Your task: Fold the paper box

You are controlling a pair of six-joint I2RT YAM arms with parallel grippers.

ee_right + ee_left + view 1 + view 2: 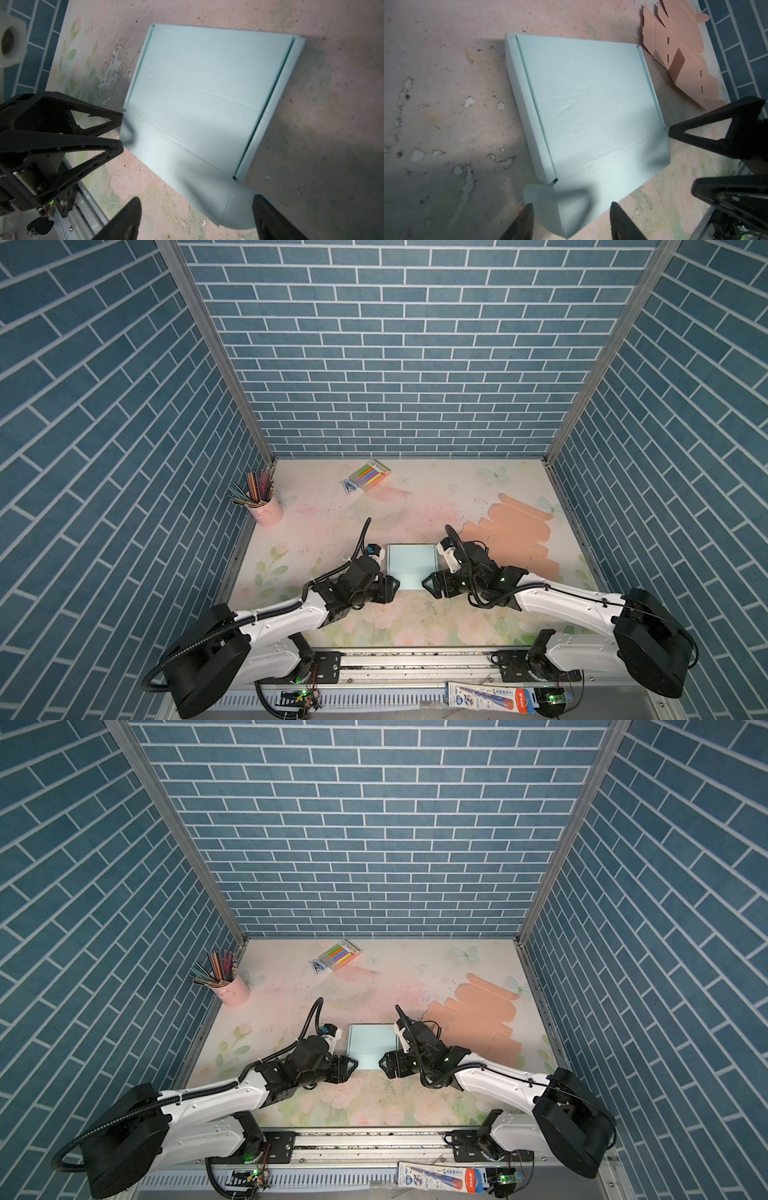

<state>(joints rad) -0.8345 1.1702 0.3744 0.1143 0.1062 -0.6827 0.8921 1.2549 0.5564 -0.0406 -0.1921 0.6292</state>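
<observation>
In both top views you get the only writing: a packet (486, 695) (440, 1176) on the front rail has a blue roundel that seems to read "HB". Its other print is too small to read, and so is the print on the marker pack (371, 476) by the back wall. The paper box (411, 566) (372, 1046) lies flat on the table (332, 531), near the front middle. The left gripper (395, 587) and right gripper (426, 583) sit at its near corners, and you cannot judge the jaw gaps here. Only these views show the pencil cup (266, 510).

From the left wrist you see more. The left gripper (572, 209) has its jaws apart, straddling a rounded ear of the paper box (587, 99) without clamping it. The right gripper (683, 160) is parted too, with one fingertip at the box corner; you cannot tell whether it touches. The orange card blank (675, 41) lies beyond.

From the right wrist, the right gripper (197, 207) stands wide. The other ear of the paper box (207, 93) lies between its fingers, close against one, and nothing is pinched. The left gripper (122, 131) shows a clear gap.
</observation>
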